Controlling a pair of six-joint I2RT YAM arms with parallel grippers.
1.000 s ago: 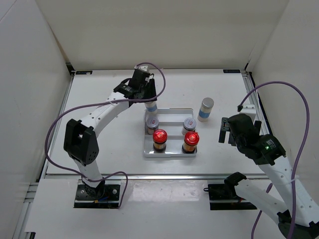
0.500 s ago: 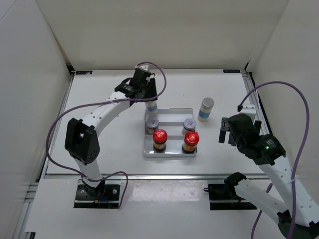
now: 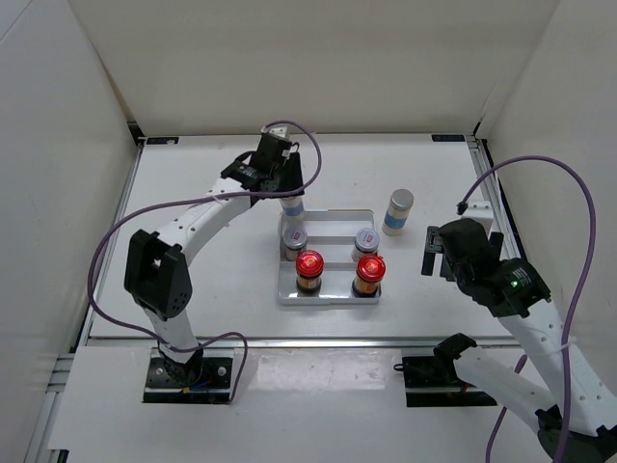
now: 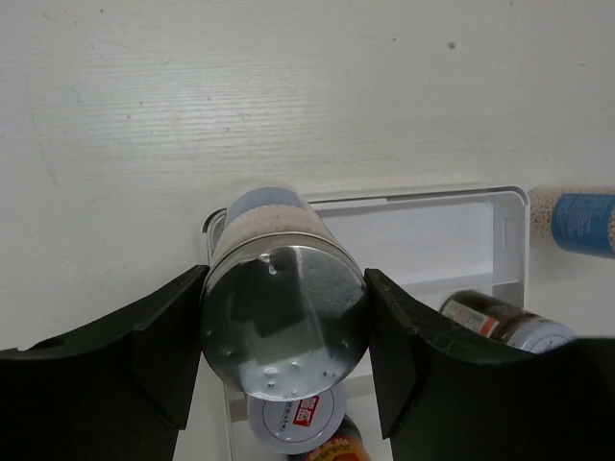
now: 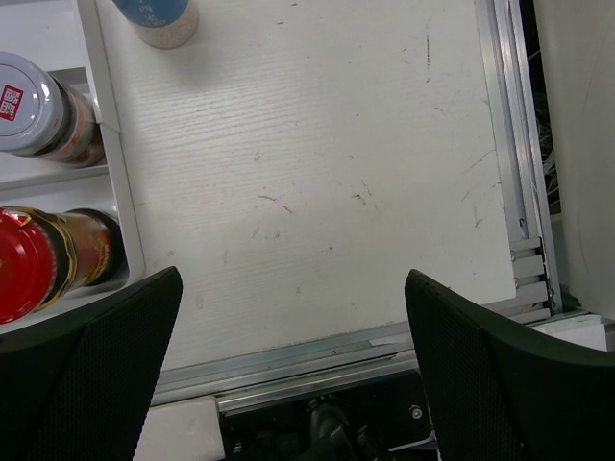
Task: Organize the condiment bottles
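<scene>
My left gripper (image 3: 287, 191) is shut on the silver cap of a white-and-blue bottle (image 3: 292, 205), which it holds in the air just over the far left corner of the white tray (image 3: 333, 226). In the left wrist view the cap (image 4: 283, 327) fills the gap between both fingers (image 4: 163, 355). In the tray stand two silver-lidded jars (image 3: 295, 238) (image 3: 365, 238) and two amber bottles with red caps (image 3: 308, 262) (image 3: 370, 267). The second white-and-blue bottle (image 3: 397, 210) stands on the table right of the tray. My right gripper (image 3: 439, 253) is open and empty, right of the tray.
The right wrist view shows the tray's right wall (image 5: 110, 163), a jar (image 5: 34, 106), a red cap (image 5: 24, 264) and the loose bottle (image 5: 154, 19). The table's metal front rail (image 5: 365, 346) lies below the gripper. White walls enclose the table.
</scene>
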